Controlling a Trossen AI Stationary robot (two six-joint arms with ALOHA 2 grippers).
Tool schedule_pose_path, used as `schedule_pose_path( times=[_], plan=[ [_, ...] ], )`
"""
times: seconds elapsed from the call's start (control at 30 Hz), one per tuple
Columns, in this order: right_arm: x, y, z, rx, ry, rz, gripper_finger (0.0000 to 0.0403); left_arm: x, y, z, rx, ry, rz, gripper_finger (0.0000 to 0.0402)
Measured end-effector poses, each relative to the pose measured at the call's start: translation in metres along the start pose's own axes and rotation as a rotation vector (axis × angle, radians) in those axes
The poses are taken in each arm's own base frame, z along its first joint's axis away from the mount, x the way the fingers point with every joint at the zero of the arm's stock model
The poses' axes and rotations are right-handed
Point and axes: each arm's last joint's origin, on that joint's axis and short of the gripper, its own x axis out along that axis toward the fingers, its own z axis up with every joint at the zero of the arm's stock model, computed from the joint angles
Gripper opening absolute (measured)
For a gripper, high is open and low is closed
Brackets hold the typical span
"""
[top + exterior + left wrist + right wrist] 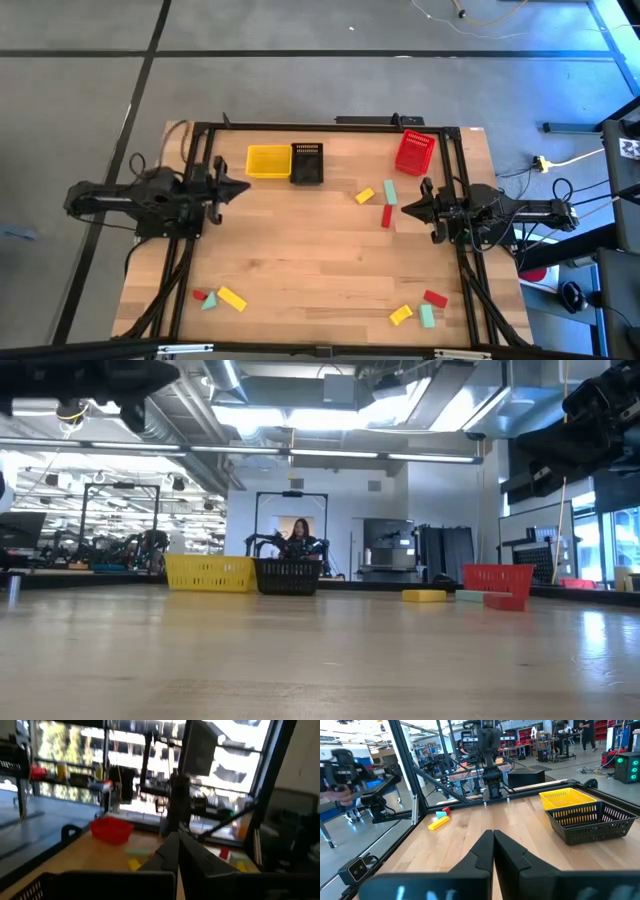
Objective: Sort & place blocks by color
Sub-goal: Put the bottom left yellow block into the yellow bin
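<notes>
Left tool [243,187] pressed together, holding nothing, hovering over the table's [300,260] left side, pointing inward. Right tool [405,208] also pressed together, holding nothing, over the right side, pointing inward at the left arm.

Blocks counted from the high view: nine, all lying on the bare table, none in a basket.
- Centre-right group, three: yellow block [365,195], teal bar [390,191] just beside it, red bar [387,216] just below the teal one. All near the right tool's tip.
- Near-left corner group, three: small red block [199,295], teal triangle [209,303] touching or nearly touching it, yellow bar [232,299] just beside.
- Near-right corner group, three: yellow block [401,314], teal block [428,316] beside it, red block [435,298] just above the teal.
Tally by colour: three red, three yellow, three teal.

Baskets: three, along the far edge.
- Yellow basket [268,161], left of centre.
- Black basket [307,163], touching the yellow one on its right.
- Red basket [415,152], well apart, near the far-right corner, tilted against the table frame.
Nothing visible inside any basket from above; the black one's interior is dark, hard to tell fully.

Low view: a person stands in the room behind the black basket.
</notes>
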Motion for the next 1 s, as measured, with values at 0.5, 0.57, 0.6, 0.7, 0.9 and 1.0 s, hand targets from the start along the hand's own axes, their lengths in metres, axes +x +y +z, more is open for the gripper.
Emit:
schedule_pose_path(
  times=[0.5, 0.57, 0.6, 0.7, 0.9, 1.0],
  plan=[
    [0.0, 0.0, 0.0, 0.0, -0.001, 0.0, 0.0014, 0.052, -0.049, 0.086, 0.147, 0.277, -0.316, 0.0],
    [0.0, 0.0, 0.0, 0.0, -0.001, 0.0, 0.0014, 0.06, -0.055, 0.099, 0.082, 0.182, -0.333, 0.0],
    [0.0, 0.0, 0.0, 0.0, 0.0, 0.0, 0.0014, 0.063, -0.057, 0.105, 0.054, 0.129, -0.338, 0.0],
    [0.0, 0.0, 0.0, 0.0, 0.0, 0.0, 0.0014, 0.067, -0.059, 0.12, 0.016, -0.037, -0.307, 0.0],
    [0.0, 0.0, 0.0, 0.0, 0.0, 0.0, 0.0014, 0.07, -0.058, 0.122, -0.013, -0.063, -0.236, 0.0001],
    [0.0, 0.0, 0.0, 0.0, 0.0, 0.0, 0.0014, 0.07, -0.057, 0.116, -0.063, 0.0, -0.212, 0.0017]
  ],
)
